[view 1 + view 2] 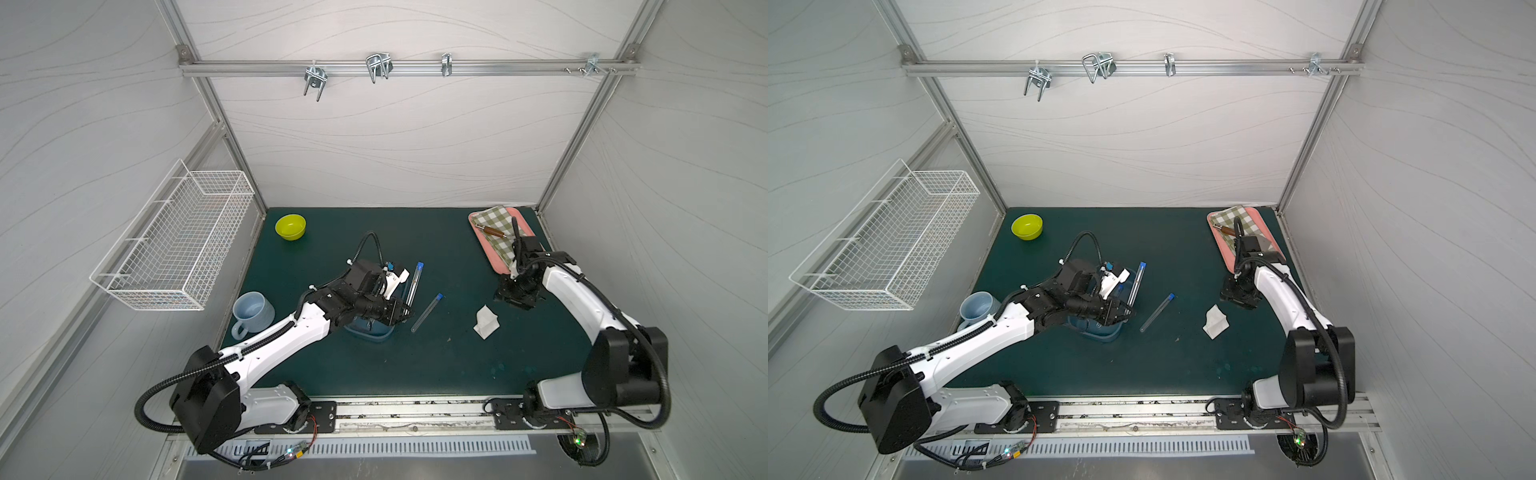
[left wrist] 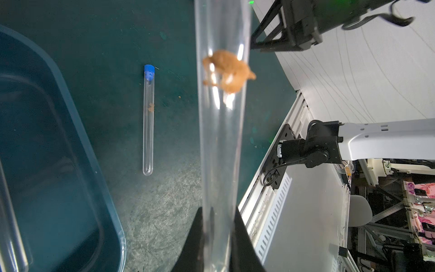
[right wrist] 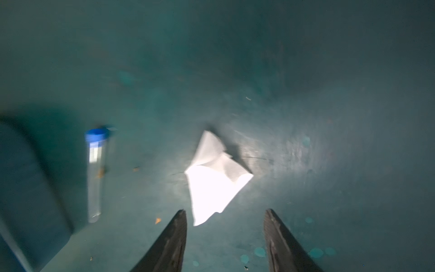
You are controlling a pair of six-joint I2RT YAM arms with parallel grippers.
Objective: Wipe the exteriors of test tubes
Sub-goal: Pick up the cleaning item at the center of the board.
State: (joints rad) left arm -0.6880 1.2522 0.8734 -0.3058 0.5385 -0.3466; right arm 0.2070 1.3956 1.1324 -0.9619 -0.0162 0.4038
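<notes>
Pinching the long clear test tube [image 2: 221,141] at lower centre, my left gripper [image 2: 218,210] is closed on it: light, stiff, slippery. My right gripper [image 3: 226,212] stands parted, empty.

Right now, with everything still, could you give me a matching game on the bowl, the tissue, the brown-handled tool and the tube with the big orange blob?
Things:
1. bowl
2. tissue
3. tool
4. tube with big orange blob

Place or colour:
A. gripped in the left claw
B. yellow-green
C. lying on the checked cloth
D. white, loose on the mat

Pairs: 1-B, 2-D, 3-C, 4-A.
</notes>
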